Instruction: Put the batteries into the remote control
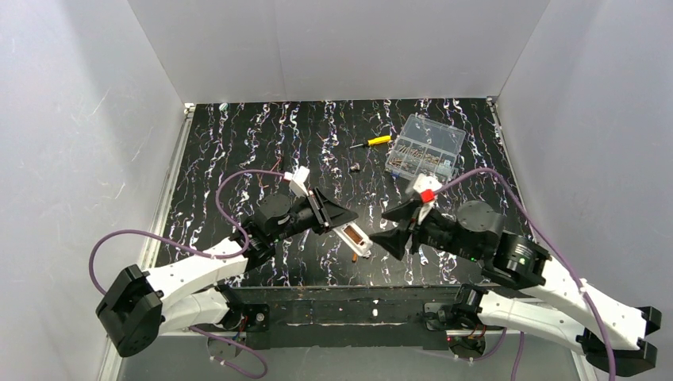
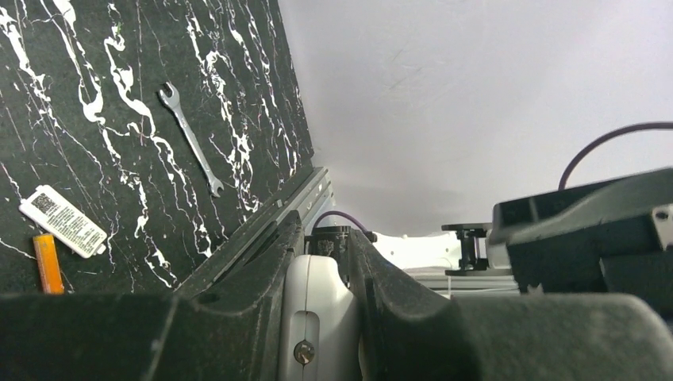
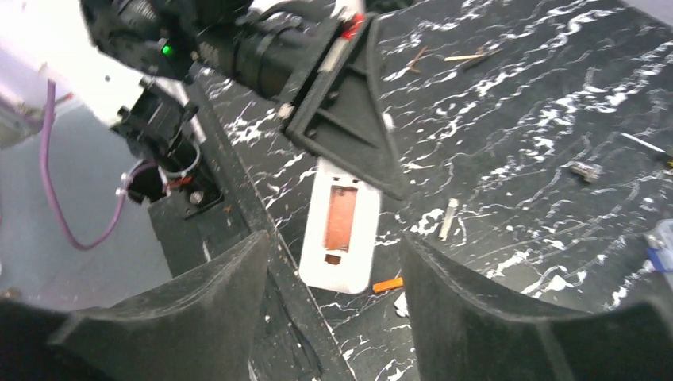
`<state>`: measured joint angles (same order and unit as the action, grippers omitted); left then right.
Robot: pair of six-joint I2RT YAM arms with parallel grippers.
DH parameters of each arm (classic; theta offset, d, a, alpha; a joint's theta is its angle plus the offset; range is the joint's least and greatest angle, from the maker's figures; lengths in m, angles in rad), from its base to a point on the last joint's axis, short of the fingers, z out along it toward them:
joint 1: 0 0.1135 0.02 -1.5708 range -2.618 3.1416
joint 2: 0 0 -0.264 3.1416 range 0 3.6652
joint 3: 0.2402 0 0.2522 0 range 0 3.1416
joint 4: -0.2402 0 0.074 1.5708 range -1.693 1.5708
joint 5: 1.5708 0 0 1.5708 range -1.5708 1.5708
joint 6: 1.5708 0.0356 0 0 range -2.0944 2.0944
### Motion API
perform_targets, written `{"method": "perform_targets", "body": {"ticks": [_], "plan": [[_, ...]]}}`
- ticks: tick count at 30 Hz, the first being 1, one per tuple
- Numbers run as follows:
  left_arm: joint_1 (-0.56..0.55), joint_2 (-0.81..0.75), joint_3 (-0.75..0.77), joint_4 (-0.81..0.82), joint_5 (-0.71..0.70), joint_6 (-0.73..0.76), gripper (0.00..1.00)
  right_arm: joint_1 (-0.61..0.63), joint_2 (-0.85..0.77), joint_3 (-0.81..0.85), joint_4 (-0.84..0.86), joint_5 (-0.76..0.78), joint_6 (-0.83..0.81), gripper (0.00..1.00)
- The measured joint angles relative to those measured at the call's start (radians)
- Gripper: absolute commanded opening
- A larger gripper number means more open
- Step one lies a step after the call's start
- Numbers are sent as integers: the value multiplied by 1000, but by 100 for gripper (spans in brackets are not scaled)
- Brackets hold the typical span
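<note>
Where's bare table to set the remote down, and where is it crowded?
Far-left table, between the left rail and the yellow screwdriver, looks bare from above. Crowded: the near centre, where the left hand holds the remote, a battery lies beside it and the open right hand stands close; the clear box fills the far right.

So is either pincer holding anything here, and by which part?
The left pincer is shut on one end of the remote, compartment side up. The right pincer is open and holds nothing.
</note>
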<state>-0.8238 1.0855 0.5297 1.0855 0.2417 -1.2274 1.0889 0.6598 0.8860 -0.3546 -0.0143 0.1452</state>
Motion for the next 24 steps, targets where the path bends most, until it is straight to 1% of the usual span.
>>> {"method": "perform_targets", "body": {"ticks": [1,2,5,8,11,16,18,20,24], "plan": [[0,-8,0,-8,6,16,0,0,-11,9,-10,29,-3,55],[0,-22,0,-21,11,31,0,0,-19,18,-21,64,-4,52],[0,-92,0,-82,26,81,0,-4,-20,52,-69,173,12,49],[0,-164,-1,-147,30,119,0,-40,30,66,-121,217,50,48],[0,-233,-12,-196,32,150,0,-103,97,46,-150,219,107,49],[0,-317,-49,-287,36,185,0,-185,156,-71,-158,202,222,51],[0,-356,-60,-337,33,197,0,-196,176,-104,-158,194,266,51],[0,-409,-67,-398,19,207,0,-198,207,-122,-155,190,322,48],[0,-549,-96,-527,-52,213,0,-193,285,-131,-138,191,452,45]]}}
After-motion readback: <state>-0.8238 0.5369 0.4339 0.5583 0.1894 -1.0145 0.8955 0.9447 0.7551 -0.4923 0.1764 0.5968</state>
